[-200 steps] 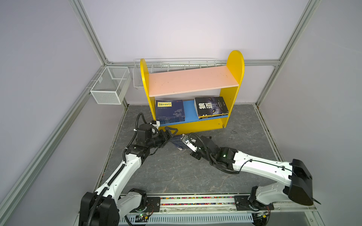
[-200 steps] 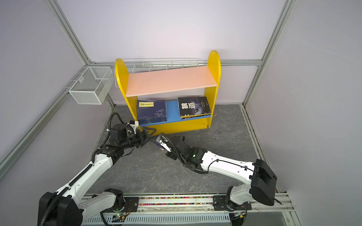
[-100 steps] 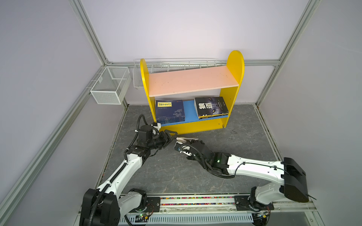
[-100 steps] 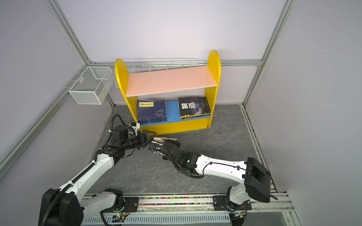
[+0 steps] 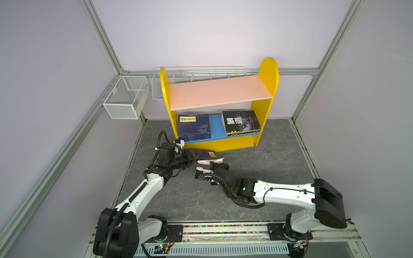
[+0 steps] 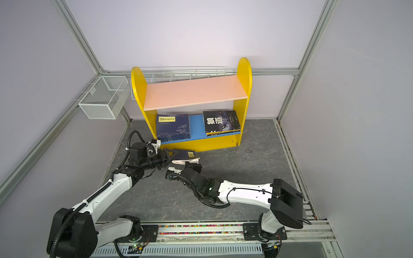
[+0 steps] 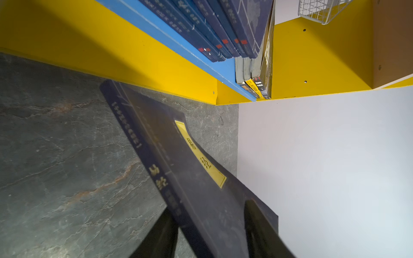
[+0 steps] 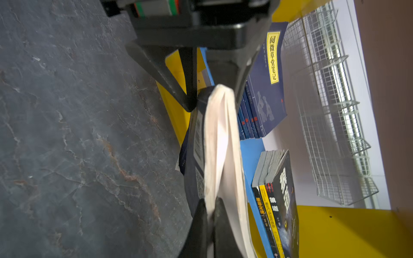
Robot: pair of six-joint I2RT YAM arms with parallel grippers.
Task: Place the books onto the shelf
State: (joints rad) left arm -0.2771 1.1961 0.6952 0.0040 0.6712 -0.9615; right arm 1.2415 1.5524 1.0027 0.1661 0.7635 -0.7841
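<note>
Two stacks are seen on the blue lower board [image 5: 216, 127] of the shelf [image 5: 268, 73]: navy books [image 5: 194, 126] by the left panel and black books [image 5: 240, 121] by the right. A bare strip of board shows between them, and both stacks lie close to the board's front edge. Open bench [image 5: 257, 178] is noted in front of the shelf, to the right of the arms.

The navy book [image 5: 209, 156] is found just in front of the shelf's yellow base panel, near its left end, with its page edges fanned toward the near side. It is held clear of the bench.

Against the view of one second earlier, the left end effector [image 5: 194, 157] is seen narrowed from wide open around the book. The right arm is seen swung round, so that the right end effector [image 5: 215, 165] meets the book from the near side rather than from the right.

The left end effector is closed partway, with a finger on either side of the book's left end. The right end effector is pinched tight on the book's page edge.
</note>
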